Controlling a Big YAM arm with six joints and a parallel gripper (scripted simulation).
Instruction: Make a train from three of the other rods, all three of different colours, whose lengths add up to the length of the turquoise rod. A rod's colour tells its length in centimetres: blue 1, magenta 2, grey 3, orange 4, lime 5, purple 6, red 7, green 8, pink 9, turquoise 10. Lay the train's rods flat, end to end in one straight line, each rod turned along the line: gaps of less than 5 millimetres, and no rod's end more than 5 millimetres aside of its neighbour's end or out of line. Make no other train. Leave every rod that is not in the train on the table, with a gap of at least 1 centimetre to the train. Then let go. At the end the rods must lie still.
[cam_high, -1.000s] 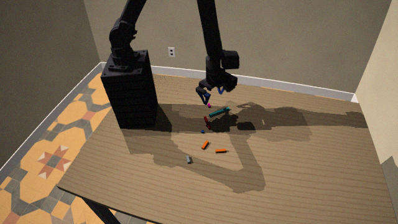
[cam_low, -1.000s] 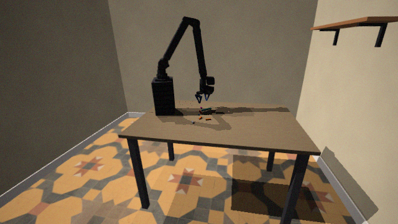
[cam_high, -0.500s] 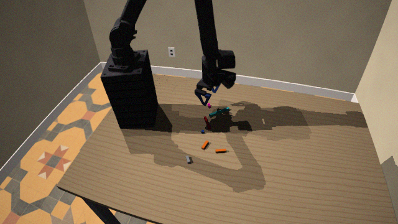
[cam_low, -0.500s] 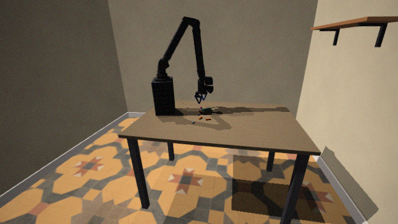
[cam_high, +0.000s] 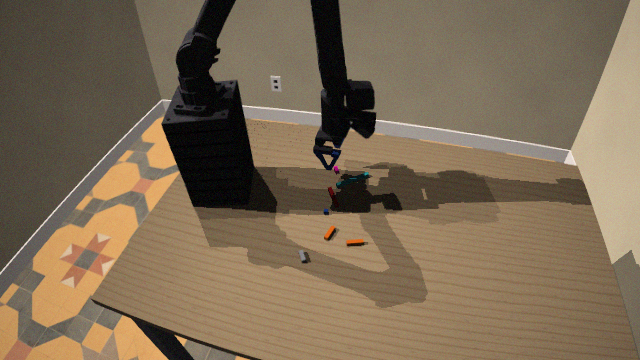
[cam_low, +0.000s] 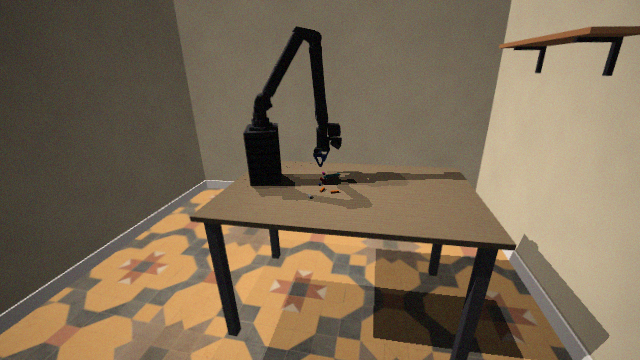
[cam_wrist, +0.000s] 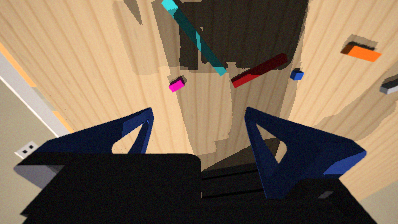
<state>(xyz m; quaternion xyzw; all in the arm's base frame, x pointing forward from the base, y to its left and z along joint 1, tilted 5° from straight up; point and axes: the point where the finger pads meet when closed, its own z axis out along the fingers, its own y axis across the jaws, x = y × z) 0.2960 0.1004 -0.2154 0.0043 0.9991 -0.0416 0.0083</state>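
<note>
1. Top view: the black arm (cam_high: 330, 50) (cam_low: 317, 75) came down from the upper middle, and its gripper (cam_high: 329, 165) (cam_low: 320, 164) (cam_wrist: 199, 112) was up over the wooden table (cam_high: 450, 280) (cam_low: 390, 215) (cam_wrist: 100, 60).
2. The gripper was wide open, with its two blue fingers well apart and holding nothing.
3. The little magenta rod (cam_high: 336, 169) (cam_low: 323, 173) (cam_wrist: 177, 84) was near the middle of the top frame. In the wrist frame it was left of the middle, up past the finger ends.
4. The long turquoise rod (cam_high: 353, 180) (cam_low: 332, 175) (cam_wrist: 197, 40) lay slanted at the upper middle of the wrist frame.
5. The red rod (cam_high: 333, 196) (cam_wrist: 260, 70) lay to its right there, with a small gap between them.
6. The tiny blue rod (cam_high: 326, 211) (cam_wrist: 297, 74) was just beside the red one.
7. Lower in the top frame, a tilted orange rod (cam_high: 330, 233) (cam_low: 322, 190) and a flatter-looking orange rod (cam_high: 355, 242) (cam_low: 334, 192) lay apart.
8. The grey rod (cam_high: 302, 256) (cam_low: 311, 197) (cam_wrist: 390, 86) was lower left of both, and the wrist frame cut it off at the right edge.
</note>
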